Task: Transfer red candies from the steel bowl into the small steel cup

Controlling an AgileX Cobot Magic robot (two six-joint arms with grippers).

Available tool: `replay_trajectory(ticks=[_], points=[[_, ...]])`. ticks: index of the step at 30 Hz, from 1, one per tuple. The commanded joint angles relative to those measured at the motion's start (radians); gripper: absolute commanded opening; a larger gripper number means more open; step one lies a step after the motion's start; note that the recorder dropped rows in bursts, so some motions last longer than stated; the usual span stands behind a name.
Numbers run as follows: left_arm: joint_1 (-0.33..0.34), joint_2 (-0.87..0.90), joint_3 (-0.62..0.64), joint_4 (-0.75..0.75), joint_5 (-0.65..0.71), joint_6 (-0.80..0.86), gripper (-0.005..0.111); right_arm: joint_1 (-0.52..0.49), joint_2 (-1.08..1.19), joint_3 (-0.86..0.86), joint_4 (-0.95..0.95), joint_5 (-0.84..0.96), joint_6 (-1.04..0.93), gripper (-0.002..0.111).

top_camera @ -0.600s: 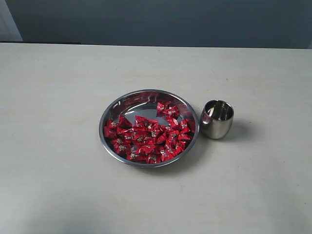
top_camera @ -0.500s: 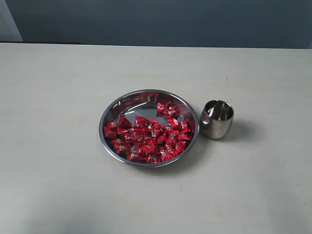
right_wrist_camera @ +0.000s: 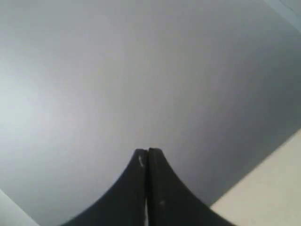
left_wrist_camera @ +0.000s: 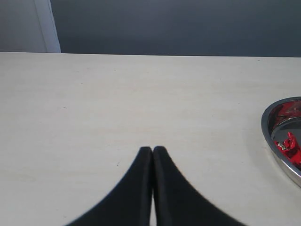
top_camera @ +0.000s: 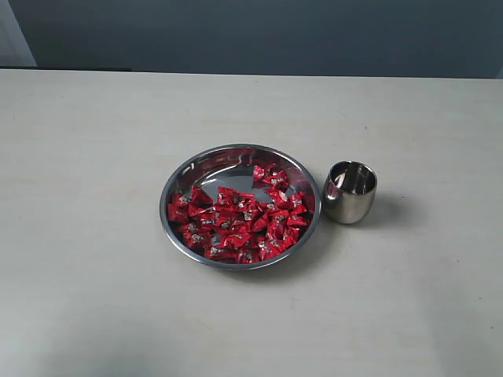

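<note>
Candies (top_camera: 240,220) in crinkled red foil litter the shallow steel bowl (top_camera: 212,165) (left pincer (left_wrist_camera: 152,149), right pincer (right_wrist_camera: 148,151) both pressed together).

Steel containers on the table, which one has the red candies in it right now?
The steel bowl, the wide shallow dish, holds the red candies; the small steel cup beside it shows no red inside.

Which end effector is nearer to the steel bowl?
Probably left. The left end effector is above the table with the steel bowl nearby in its view; the right end effector points at the wall, bowl unseen.
</note>
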Motion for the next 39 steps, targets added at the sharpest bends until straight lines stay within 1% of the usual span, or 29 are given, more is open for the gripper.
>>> replay_trajectory(ticks=[1, 2, 4, 7, 10, 13, 14, 15, 16, 17, 18, 20, 21, 22, 23, 24, 27, 28, 29, 32, 34, 35, 39], points=[[-0.005, -0.007, 0.003, 0.000, -0.006, -0.002, 0.000, -0.003, -0.005, 0.002, 0.057, 0.225, 0.025, -0.001], [-0.005, -0.007, 0.003, 0.000, -0.006, -0.002, 0.000, -0.003, -0.005, 0.002, 0.068, 0.239, 0.025, -0.001], [-0.005, -0.007, 0.003, 0.000, -0.006, -0.002, 0.000, -0.001, -0.005, 0.002, 0.064, 0.212, -0.012, -0.001], [-0.005, -0.007, 0.003, 0.000, -0.006, -0.002, 0.000, 0.025, -0.005, -0.008, 0.016, 0.150, -0.124, -0.001], [-0.005, -0.007, 0.003, 0.000, -0.006, -0.002, 0.000, 0.068, 0.020, -0.110, -0.080, 0.165, -0.164, -0.001], [-0.005, -0.007, 0.003, 0.000, -0.006, -0.002, 0.000, 0.109, 0.149, -0.222, -0.212, 0.172, -0.188, -0.001], [-0.005, -0.007, 0.003, 0.000, -0.006, -0.002, 0.000, 0.124, 0.214, -0.265, -0.257, 0.172, -0.193, -0.001], [-0.005, -0.007, 0.003, 0.000, -0.006, -0.002, 0.000, 0.151, 0.350, -0.350, -0.332, 0.172, -0.195, -0.001], [-0.005, -0.007, 0.003, 0.000, -0.006, -0.002, 0.000, 0.166, 0.434, -0.401, -0.369, 0.172, -0.195, -0.001], [-0.005, -0.007, 0.003, 0.000, -0.006, -0.002, 0.000, 0.201, 0.606, -0.513, -0.439, 0.188, -0.195, -0.001], [-0.005, -0.007, 0.003, 0.000, -0.006, -0.002, 0.000, 0.222, 0.675, -0.573, -0.463, 0.206, -0.195, -0.001], [-0.005, -0.007, 0.003, 0.000, -0.006, -0.002, 0.000, 0.315, 1.021, -0.806, -0.566, 0.310, -0.200, -0.001], [-0.005, -0.007, 0.003, 0.000, -0.006, -0.002, 0.000, 0.344, 1.103, -0.863, -0.582, 0.335, -0.216, -0.001], [-0.005, -0.007, 0.003, 0.000, -0.006, -0.002, 0.000, 0.396, 1.238, -0.956, -0.584, 0.365, -0.277, -0.001], [-0.005, -0.007, 0.003, 0.000, -0.006, -0.002, 0.000, 0.425, 1.308, -1.002, -0.582, 0.370, -0.290, -0.001], [-0.005, -0.007, 0.003, 0.000, -0.006, -0.002, 0.000, 0.483, 1.423, -1.087, -0.578, 0.382, -0.301, -0.001], [-0.005, -0.007, 0.003, 0.000, -0.006, -0.002, 0.000, 0.591, 1.635, -1.234, -0.578, 0.466, -0.346, 0.000], [-0.005, -0.007, 0.003, 0.000, -0.006, -0.002, 0.000, 0.638, 1.724, -1.305, -0.541, 0.548, -0.414, 0.005], [-0.005, -0.007, 0.003, 0.000, -0.006, -0.002, 0.000, 0.666, 1.788, -1.367, -0.491, 0.620, -0.482, 0.013], [-0.005, -0.007, 0.003, 0.000, -0.006, -0.002, 0.000, 0.698, 1.885, -1.444, -0.428, 0.708, -0.542, 0.027], [-0.005, -0.007, 0.003, 0.000, -0.006, -0.002, 0.000, 0.709, 1.927, -1.474, -0.379, 0.731, -0.549, 0.032], [-0.005, -0.007, 0.003, 0.000, -0.006, -0.002, 0.000, 0.715, 1.945, -1.486, -0.358, 0.743, -0.550, 0.034], [-0.005, -0.007, 0.003, 0.000, -0.006, -0.002, 0.000, 0.724, 2.004, -1.510, -0.269, 0.808, -0.582, 0.034]])
